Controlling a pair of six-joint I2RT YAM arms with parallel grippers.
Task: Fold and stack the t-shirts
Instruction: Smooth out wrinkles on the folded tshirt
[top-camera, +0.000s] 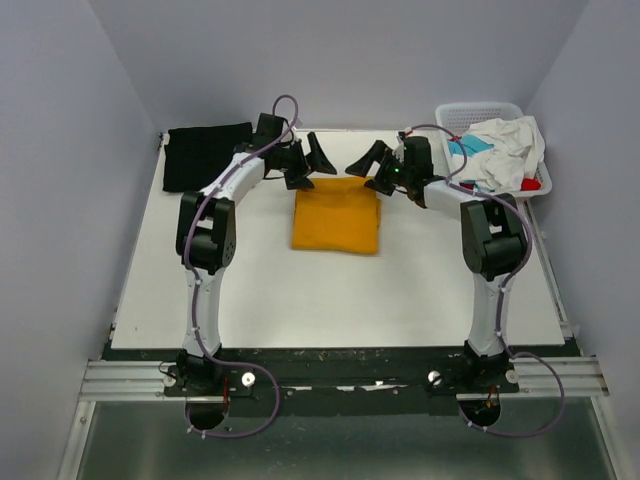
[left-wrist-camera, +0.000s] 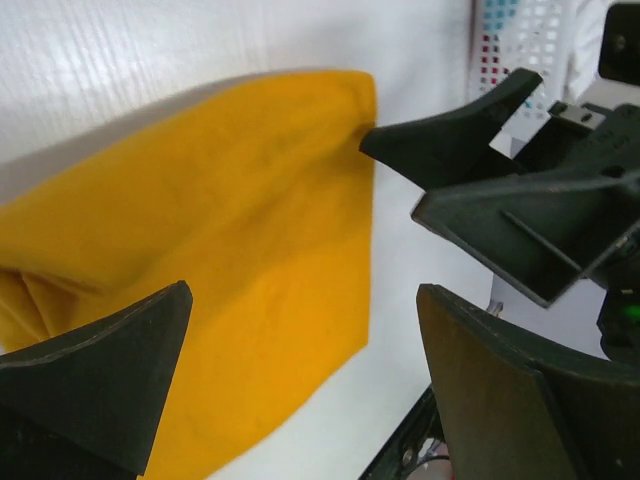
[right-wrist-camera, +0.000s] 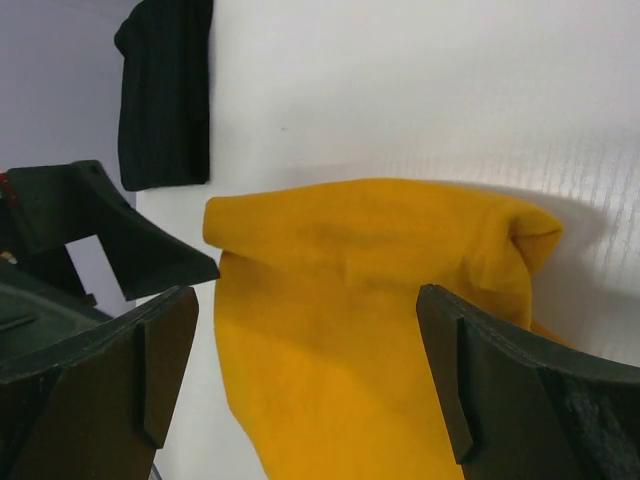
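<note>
Mustard-orange t-shirt (top-camera: 336, 215) lies folded; our left end effector (top-camera: 310, 168) and right end effector (top-camera: 372, 170) gape empty, so we should rise straight, snagging nothing.

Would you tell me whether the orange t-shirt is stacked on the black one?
No, the orange t-shirt lies in the middle, apart from the black t-shirt at the far left corner.

Mustard-orange t-shirt (top-camera: 336, 222) of soft matt cloth, black t-shirt (top-camera: 205, 153) of matt cloth at the far left corner of the table (top-camera: 330, 300), table top white, matt, finely ribbed, lattice basket (top-camera: 480, 108) of smooth white plastic, left gripper (left-wrist-camera: 303, 300) and right gripper (right-wrist-camera: 307, 295) fingers of matt black plastic
</note>
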